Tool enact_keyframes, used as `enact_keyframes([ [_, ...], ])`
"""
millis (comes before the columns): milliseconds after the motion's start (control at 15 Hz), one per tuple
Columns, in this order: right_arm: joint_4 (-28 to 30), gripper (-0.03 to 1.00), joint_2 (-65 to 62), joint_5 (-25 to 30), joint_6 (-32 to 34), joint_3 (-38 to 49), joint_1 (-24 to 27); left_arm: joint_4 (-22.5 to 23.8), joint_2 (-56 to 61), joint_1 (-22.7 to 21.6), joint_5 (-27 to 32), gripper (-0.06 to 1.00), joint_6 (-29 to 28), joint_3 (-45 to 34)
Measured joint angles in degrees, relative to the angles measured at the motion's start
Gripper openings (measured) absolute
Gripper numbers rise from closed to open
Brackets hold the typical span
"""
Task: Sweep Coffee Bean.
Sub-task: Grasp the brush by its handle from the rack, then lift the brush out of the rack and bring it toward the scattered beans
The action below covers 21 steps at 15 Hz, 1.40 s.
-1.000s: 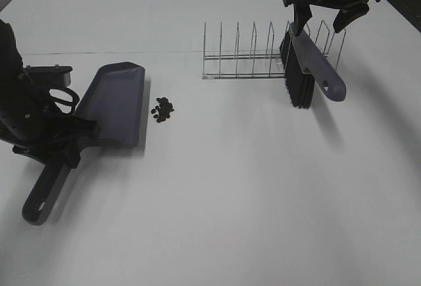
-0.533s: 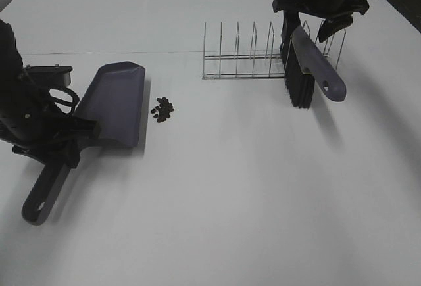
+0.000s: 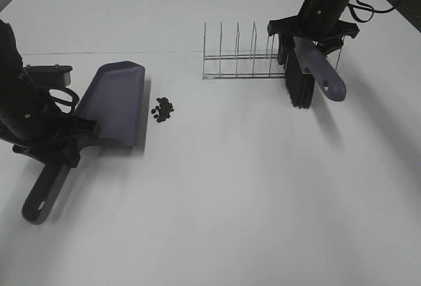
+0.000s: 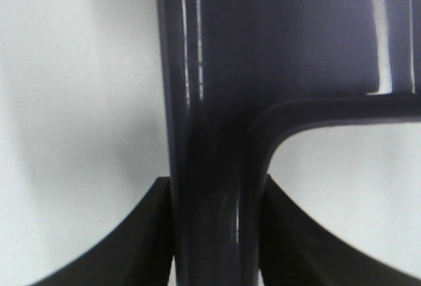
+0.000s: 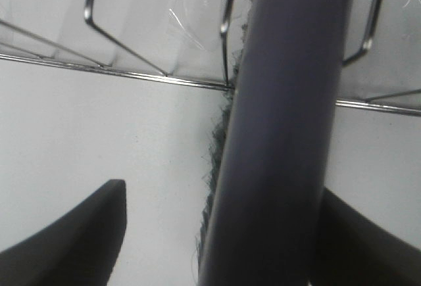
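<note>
The coffee beans [image 3: 163,108] lie in a small dark cluster on the white table, just right of the dustpan's blade [image 3: 115,102]. My left gripper [image 3: 62,144] is shut on the dustpan's handle [image 4: 210,135], with both fingers pressed against it. The brush [image 3: 309,69] leans against the right end of the wire rack [image 3: 243,59], bristles [image 3: 299,89] down. My right gripper [image 3: 312,36] is open and straddles the brush handle [image 5: 283,128]. In the right wrist view one finger [image 5: 72,240] stands well clear of the handle, and the other sits close beside it.
The wire rack's upright prongs [image 5: 158,69] stand right behind the brush. The table's far edge runs behind the rack. White tabletop [image 3: 250,187] fills the middle and front.
My right gripper has come down and slightly left over the brush, so its fingers now flank the handle. The left gripper, dustpan and beans have not moved.
</note>
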State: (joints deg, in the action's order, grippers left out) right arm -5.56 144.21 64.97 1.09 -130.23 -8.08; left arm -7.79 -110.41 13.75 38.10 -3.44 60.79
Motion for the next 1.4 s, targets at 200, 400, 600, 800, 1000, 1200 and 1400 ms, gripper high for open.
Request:
enact_keyframes([
  [200, 0.06, 0.55, 0.74, -0.29, 0.0, 0.0, 0.0, 0.06, 0.0, 0.0, 0.0, 0.35, 0.0, 0.0],
  [400, 2.18, 0.32, 0.86, -0.52, 1.03, 0.0, 0.06, 0.06, 0.0, 0.0, 0.0, 0.35, 0.0, 0.0],
  [600, 2.98, 0.31, 0.86, -0.52, 2.06, -0.06, 0.11, 0.06, 0.0, 0.0, 0.0, 0.35, 0.0, 0.0],
  [800, 2.98, 0.31, 0.57, -0.06, 3.61, -0.06, 0.11, 0.06, 0.0, 0.0, -0.06, 0.35, 0.0, 0.0],
  [1000, 3.04, 0.31, -2.35, 0.06, 4.07, -0.06, 0.11, 0.06, 0.0, 0.0, -0.06, 0.35, 0.0, 0.0],
  [1200, 3.21, 0.31, -8.14, 0.63, 4.07, -0.06, 0.11, 0.06, 0.0, 0.0, -0.52, 0.35, 0.0, 0.0],
  [1400, 3.72, 0.31, -12.95, 4.98, 4.13, -0.06, -0.69, 0.06, 0.0, 0.0, -0.63, 0.35, 0.0, 0.0],
])
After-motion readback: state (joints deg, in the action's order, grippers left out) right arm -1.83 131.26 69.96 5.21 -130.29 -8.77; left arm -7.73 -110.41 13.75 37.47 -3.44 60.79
